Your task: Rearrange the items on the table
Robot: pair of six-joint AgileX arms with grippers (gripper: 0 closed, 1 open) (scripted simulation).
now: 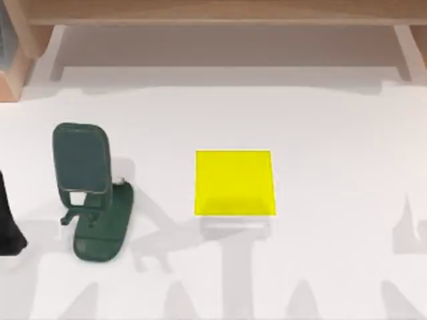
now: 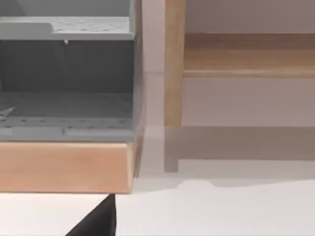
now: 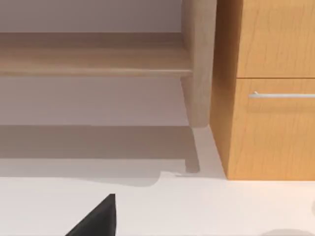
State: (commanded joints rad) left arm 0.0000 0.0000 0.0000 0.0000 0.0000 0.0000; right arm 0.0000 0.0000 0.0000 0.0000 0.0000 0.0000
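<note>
**Stage:** opening of the rearrangement. Judged from the layout, no item is in hand and no transfer has begun.

**Bench** [image 1: 333, 133]: white and plain.
- Yellow square pad [image 1: 234, 183] lies flat at centre.
- Dark green stand [image 1: 100, 227] sits at approx. 9 o'clock from the pad, well apart from it.
- A rounded-rectangle slab [image 1: 81, 159] is propped on the stand. It is the same dark green as the stand, so it may be the phone or the stand's own back plate; cannot tell.
- Light wooden shelf [image 1: 213, 12] runs along the 12 o'clock edge.

**Left claw** [image 2: 98, 223]:
- Low over the bench at the 9 o'clock edge.
- Faces a grey bin [image 2: 66, 78] on a wooden base, with a shelf leg beside it.
- Spread or pressed together: cannot tell.
- The arm's dark body [image 1: 8, 227] sits at the 9 o'clock edge in the top view.

**Right claw** [image 3: 98, 221]:
- Out of the top view, beyond its 3 o'clock edge.
- Faces the other shelf leg and a wooden cabinet [image 3: 275, 98] with a drawer handle.
- State: cannot tell.
- Nothing is pinched in either wrist view.

**Next move (assessment):**
- One arm must swing in from its side over the working area.
- It must locate an item, then line up above it with the claw spread before descending.
- The pad and stand look to be the likely destinations, so the approach should stay clear of the stand's raised part.
</note>
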